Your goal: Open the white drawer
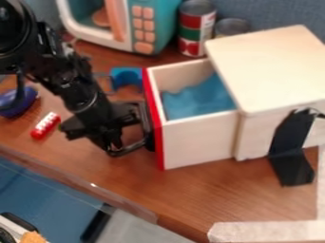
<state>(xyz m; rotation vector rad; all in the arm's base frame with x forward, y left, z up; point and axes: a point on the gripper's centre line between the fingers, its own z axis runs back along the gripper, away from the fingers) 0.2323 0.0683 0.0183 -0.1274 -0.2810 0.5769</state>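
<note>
White wooden drawer (198, 141) with a red front stood open, jutting toward nine o'clock from a pale wooden box (273, 66). At its nine o'clock hung the black gripper (142, 133); whether clenched or released, I couldn't tell.

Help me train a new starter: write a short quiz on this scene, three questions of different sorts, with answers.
1. Multiple choice: The gripper is at which part of the drawer?
a) its back
b) its red front
c) its underside
2. True or false: The drawer is fully shut.
3. Fill in: Beside the toy microwave, on the table, stand two ____.

Key: 1 b; 2 false; 3 cans.
</note>
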